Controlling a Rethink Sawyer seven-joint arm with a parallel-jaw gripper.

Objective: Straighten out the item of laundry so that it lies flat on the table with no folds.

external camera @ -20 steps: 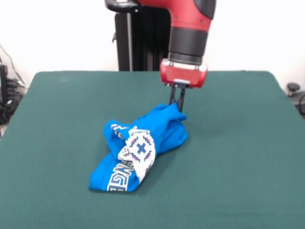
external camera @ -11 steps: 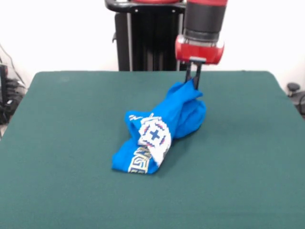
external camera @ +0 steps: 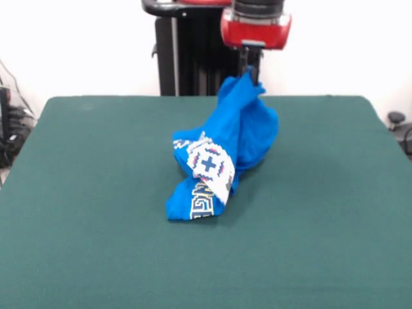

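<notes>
Cables and dark equipment (external camera: 9, 125) show at the left edge, beside the table (external camera: 84, 212), whose dark green cloth fills most of the front view and lies bare along its left side. Toward the middle, the item of laundry (external camera: 248, 132), a bright blue T-shirt, stands up from the cloth in a bunched, twisted column instead of lying flat. Its lowest end rests on the table left of centre, where white-and-yellow block lettering (external camera: 201, 201) curves across a fold. Just above that, a flap with the white pixel-pattern graphic (external camera: 209, 165) and its blue cross hangs outward, facing the camera. From there the fabric rises up and to the right, swelling into a rounded blue bulge before narrowing to a peak. That peak is pinched in the gripper (external camera: 252, 72); the dark fingers are pressed close together on the cloth, which hangs from them with its upper part lifted clear of the table. The red wrist housing (external camera: 255, 31) sits right above the fingers at the top of the view, in front of the black pedestal column (external camera: 190, 48). A soft shadow falls on the green cloth under the raised bulge. Right of the shirt the table is plain green out to its rounded far corner, and a dark caster-like object (external camera: 396, 120) shows past the right edge.
</notes>
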